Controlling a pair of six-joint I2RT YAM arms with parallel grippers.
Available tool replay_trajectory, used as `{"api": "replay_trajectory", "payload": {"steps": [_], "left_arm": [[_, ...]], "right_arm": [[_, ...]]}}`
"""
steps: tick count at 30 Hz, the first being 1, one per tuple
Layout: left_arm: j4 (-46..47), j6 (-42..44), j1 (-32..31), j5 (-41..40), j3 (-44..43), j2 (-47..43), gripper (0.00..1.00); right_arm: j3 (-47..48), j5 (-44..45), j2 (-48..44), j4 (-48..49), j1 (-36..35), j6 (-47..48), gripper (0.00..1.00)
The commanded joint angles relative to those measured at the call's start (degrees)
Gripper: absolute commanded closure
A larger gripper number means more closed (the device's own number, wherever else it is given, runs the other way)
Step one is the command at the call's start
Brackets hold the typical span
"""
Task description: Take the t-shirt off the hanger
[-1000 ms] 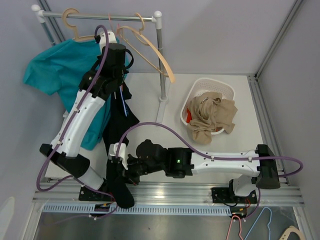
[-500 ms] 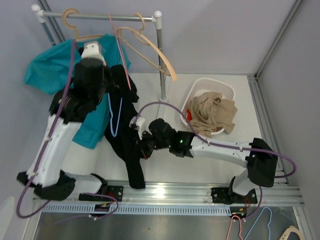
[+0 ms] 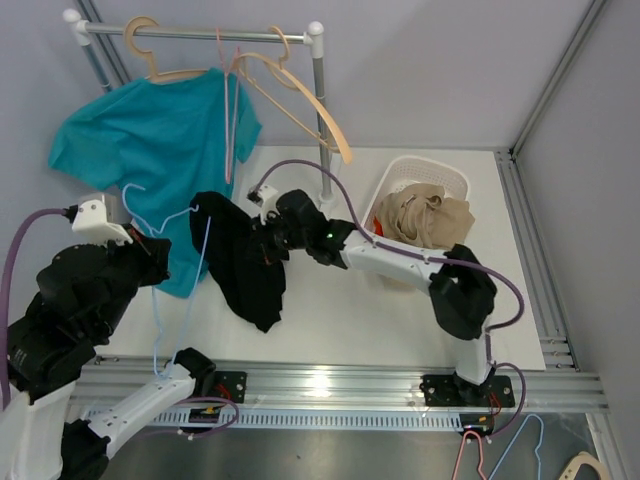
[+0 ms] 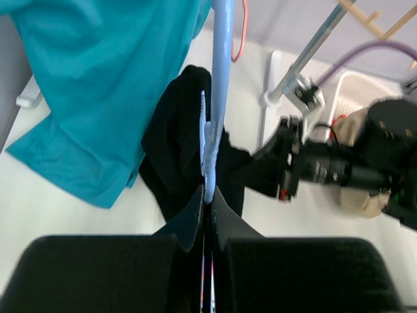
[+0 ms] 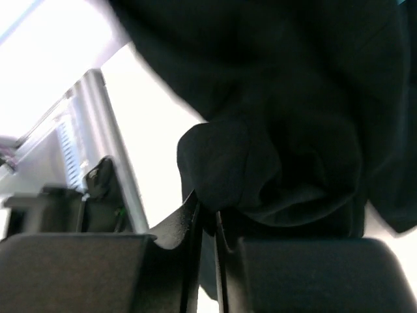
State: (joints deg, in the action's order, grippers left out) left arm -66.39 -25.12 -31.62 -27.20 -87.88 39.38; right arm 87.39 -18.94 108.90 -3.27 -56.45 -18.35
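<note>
Overhead, we see the white bench [image 3: 330, 330] w/ a metal rack [image 3: 200, 33] along its far-left edge. A teal tee [image 3: 160, 140] hangs from the rack on a wooden hanger.

Next in size is the black t-shirt [image 3: 245, 270], over the left half of the bench, btwn the teal tee and the basket [image 3: 415, 172], nearer the tee. It's plain black, crumpled and bunched. We can't make out neck or sleeves. It's wide and lumpy at the far-left end and narrows to a blunt tip at the near end. Its long axis runs far-to-near, slanting a bit right, w/ the tip pointing at the bench's near edge. One corner is drawn out sideways toward the right arm.

The basket sits by the far-right part of the bench, w/ beige cloth [image 3: 425, 225] piled inside.

The hanger [image 4: 221, 52] is thin light-blue wire. In the left wrist cam it rises straight from the fingers and crosses in front of the black t-shirt. Whether it touches the fabric, we can't tell.

The left gripper [image 4: 207, 195], off the near-left corner, has its fingers pressed together on the hanger's wire. The right gripper [image 5: 207, 215] has jaws almost together, pinching a fold of the black t-shirt at its far-right side.
</note>
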Motion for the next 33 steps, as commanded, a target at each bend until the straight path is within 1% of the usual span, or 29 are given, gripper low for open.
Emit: {"api": "replay_trajectory", "payload": {"steps": [1, 2, 3, 5, 6, 7, 8, 9, 10, 11, 12, 15, 19, 25, 26, 27, 28, 29, 30, 31, 32, 33], "left_arm": [[-1.6, -0.7, -0.3, -0.6, 0.8, -0.8, 0.99], [-1.4, -0.5, -0.3, 0.1, 0.5, -1.6, 0.99], [-1.5, 0.2, -0.2, 0.7, -0.4, -1.7, 0.99], [-2.3, 0.7, -0.2, 1.5, -2.0, -1.1, 0.99], [-3.1, 1.0, -0.2, 2.0, -3.4, -0.6, 0.99], [-5.1, 1.1, -0.3, 2.1, -4.1, -0.2, 0.99], [-5.8, 1.0, -0.3, 2.4, -5.1, 0.2, 0.99], [-6.5, 1.1, -0.3, 3.2, -5.8, 0.5, 0.99], [-7.4, 1.0, -0.3, 3.1, -6.0, 0.5, 0.99], [-7.4, 1.0, -0.2, 2.7, -5.9, 0.4, 0.99], [-7.2, 1.2, -0.3, 1.5, -5.4, -0.2, 0.99], [-6.7, 1.7, -0.3, 0.7, -5.1, -0.1, 0.99], [-6.3, 2.1, -0.2, 1.0, -5.0, 0.5, 0.99], [-4.4, 3.0, -0.3, -0.1, -4.7, 0.3, 0.99], [-4.1, 3.3, -0.3, -0.7, -4.8, 0.6, 0.99], [-3.7, 3.5, -0.3, -1.0, -4.8, 0.9, 0.99], [-2.9, 3.7, -0.2, -1.4, -4.7, 1.1, 0.99], [-2.2, 3.9, -0.2, -1.8, -4.7, 2.0, 0.99], [-1.6, 4.0, -0.2, -2.4, -4.2, 2.5, 0.99], [-0.2, 3.9, -0.2, -2.4, -4.1, 3.1, 0.99], [0.6, 3.4, -0.2, -2.2, -3.8, 4.1, 0.99], [1.5, 3.3, -0.2, -0.6, -3.6, 4.6, 0.99]], "right_arm": [[9.0, 0.6, 6.6, -3.7, 0.2, 1.2, 0.87], [11.5, 2.0, 10.7, -4.9, 0.3, 2.4, 0.86], [16.0, 3.8, 12.8, -6.8, 0.4, 2.5, 0.86], [20.7, 6.1, 16.8, -9.2, 1.1, 2.9, 0.86], [24.8, 8.1, 20.4, -11.3, 1.5, 3.0, 0.84], [26.6, 9.2, 22.1, -12.7, 1.7, 3.1, 0.79], [28.1, 10.0, 23.4, -13.8, 1.9, 3.3, 0.69], [28.8, 12.2, 25.3, -15.1, 1.9, 3.9, 0.39], [29.0, 13.2, 25.7, -15.3, 1.8, 4.2, 0.22], [28.3, 14.0, 25.9, -14.9, 1.7, 4.3, 0.08], [27.3, 15.8, 25.8, -13.9, 1.4, 4.2, 0.01], [25.1, 17.4, 26.4, -12.8, 1.3, 3.8, 0.01], [27.3, 17.9, 31.0, -15.4, 1.1, 4.5, 0.01], [27.3, 13.4, 33.9, -17.6, -0.9, 5.3, 0.01], [27.0, 9.4, 34.3, -17.8, -1.6, 5.6, 0.01], [26.1, 7.4, 34.5, -18.4, -2.0, 5.9, 0.0], [25.6, 5.7, 34.6, -19.1, -2.5, 6.1, 0.07], [25.1, 3.4, 34.3, -20.1, -3.4, 7.3, 0.19], [21.8, 0.1, 33.3, -20.6, -3.8, 7.4, 0.41], [19.0, -1.5, 31.9, -20.2, -4.1, 7.4, 0.61], [15.6, -2.6, 30.1, -19.2, -4.8, 6.1, 0.84], [12.1, -3.8, 25.4, -17.2, -5.3, 5.5, 1.0]]}}
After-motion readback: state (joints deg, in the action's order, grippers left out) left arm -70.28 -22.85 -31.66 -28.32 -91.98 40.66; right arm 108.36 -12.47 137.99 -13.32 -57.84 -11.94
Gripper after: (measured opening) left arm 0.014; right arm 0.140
